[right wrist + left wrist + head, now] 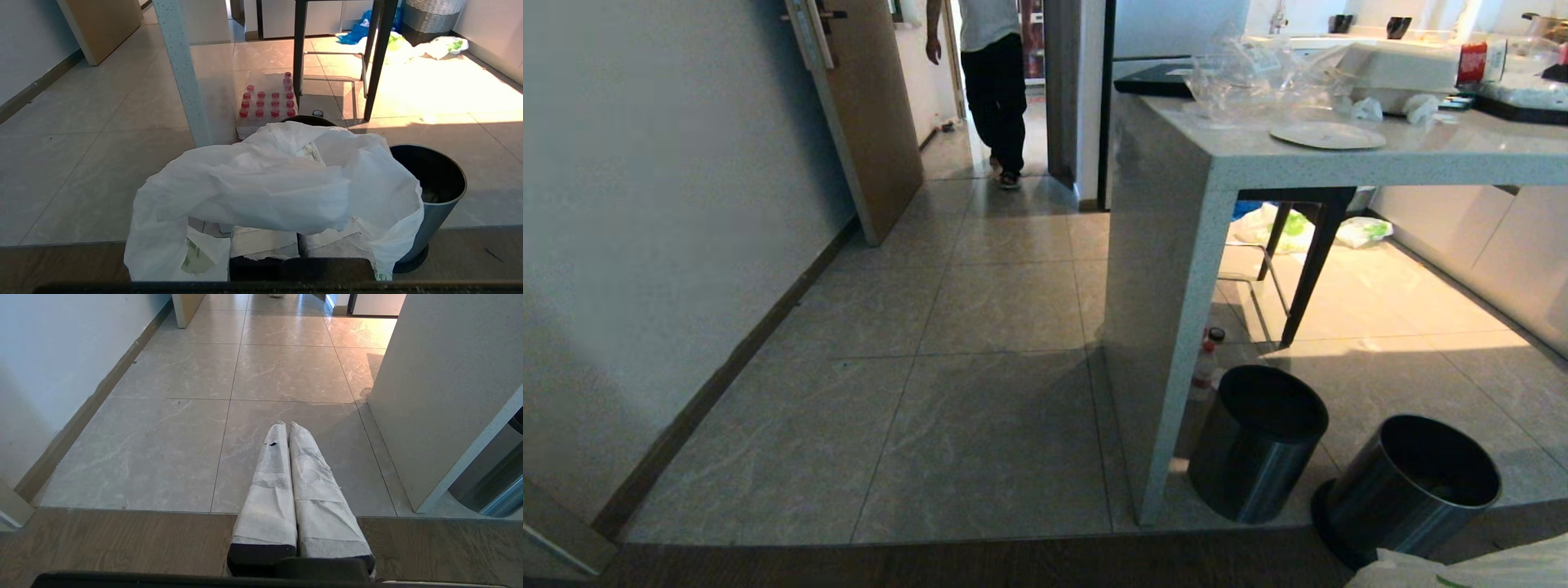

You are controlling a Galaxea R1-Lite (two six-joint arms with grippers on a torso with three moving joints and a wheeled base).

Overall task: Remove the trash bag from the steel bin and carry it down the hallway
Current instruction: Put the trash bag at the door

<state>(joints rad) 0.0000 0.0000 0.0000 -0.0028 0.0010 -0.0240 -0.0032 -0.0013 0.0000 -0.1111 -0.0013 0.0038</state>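
Observation:
The white trash bag (282,183) with green print lies bunched over my right gripper (297,241), which is shut on it; the fingertips are hidden under the plastic. A corner of the bag (1462,567) shows at the bottom right of the head view. Two round steel bins stand on the tiles by the counter's end: one (1409,482) (433,183) close beside the bag, the other (1258,441) just behind it. Both insides look dark and unlined. My left gripper (285,424) is shut and empty, held low over the hallway floor (245,375).
The hallway (980,327) runs ahead between the white wall (645,204) and the stone counter's end panel (1160,327). A person (992,73) walks at its far end by an open wooden door (874,122). A pack of red-capped bottles (265,102) sits under the counter.

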